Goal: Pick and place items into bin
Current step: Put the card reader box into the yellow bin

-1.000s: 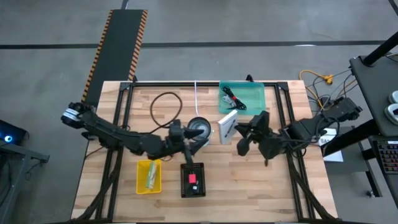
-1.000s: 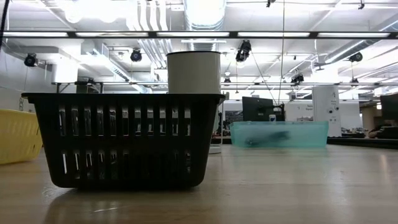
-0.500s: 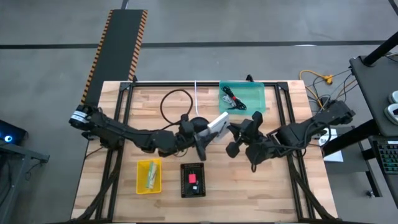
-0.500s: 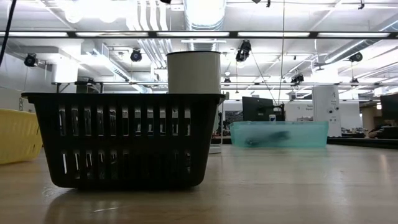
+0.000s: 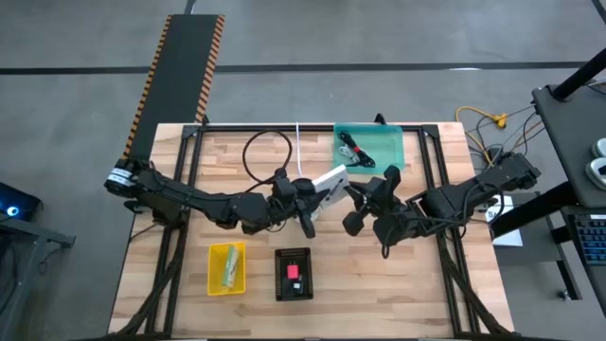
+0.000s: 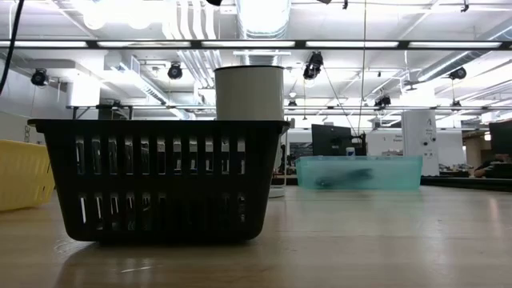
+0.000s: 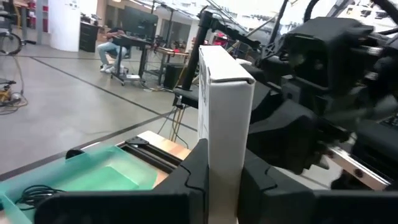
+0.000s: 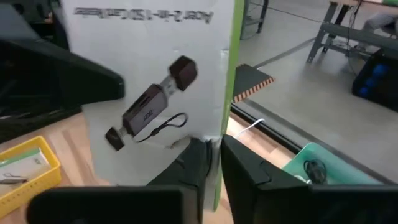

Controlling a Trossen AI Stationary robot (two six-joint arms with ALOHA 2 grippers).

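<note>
A white printed packet [image 5: 330, 180] hangs over the middle of the table between my two grippers. My left gripper [image 5: 317, 195] comes at it from the table's left and my right gripper [image 5: 348, 192] from the right, and both are shut on it. In the right wrist view the packet [image 8: 161, 74] shows a printed picture of a small stick and a green edge. In the left wrist view the packet [image 7: 227, 106] stands upright between the fingers. The low view shows neither gripper nor the packet. My left gripper pinches the packet's lower part [image 7: 224, 155] between its two fingers, one on each broad face. It comes roughly level from the table's left. The packet rises upright beyond the fingers, off the table. My right gripper pinches the packet at its green-edged side [image 8: 219, 134] between its two fingers. It comes from the table's right, opposite the left gripper.
A teal bin [image 5: 388, 142] holding black cable stands at the far edge. A yellow bin [image 5: 227, 268] and a black basket [image 5: 294, 275] with a pink bit stand near the front. A black cable coil [image 5: 268, 152] and a white cable [image 5: 299, 142] lie a little left of centre. A pale cup [image 6: 250, 92] stands behind the basket.
My right gripper has carried the packet toward the table's left, tipping it. My left gripper has moved from beside the cup toward the far edge and up to the packet.
</note>
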